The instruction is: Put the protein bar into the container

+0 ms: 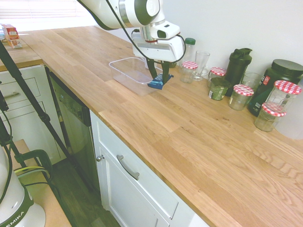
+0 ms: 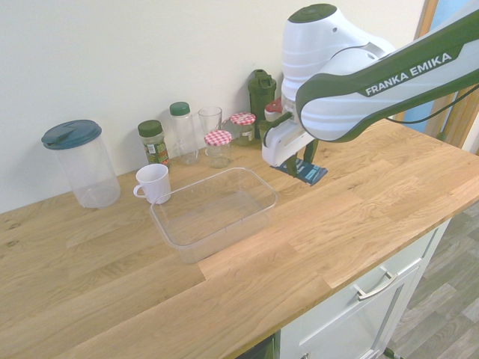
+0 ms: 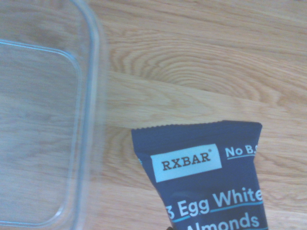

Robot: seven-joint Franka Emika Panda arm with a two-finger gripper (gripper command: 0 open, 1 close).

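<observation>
Clamped on the bar [image 1: 159,81] by the gripper [image 1: 158,78], off the counter [image 1: 189,137], just beside the tub's [image 2: 213,217] near wall, not yet over it. Bar's long axis roughly level under the fingers, probably tilted. Tub lying to the mug [image 2: 153,182] side, apparently empty.

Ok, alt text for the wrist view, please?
A dark navy RXBAR protein bar wrapper with pale print rises from the frame's bottom edge over a light wooden countertop. Beside it, apart, is the rounded corner of a clear plastic container, empty where visible.
</observation>
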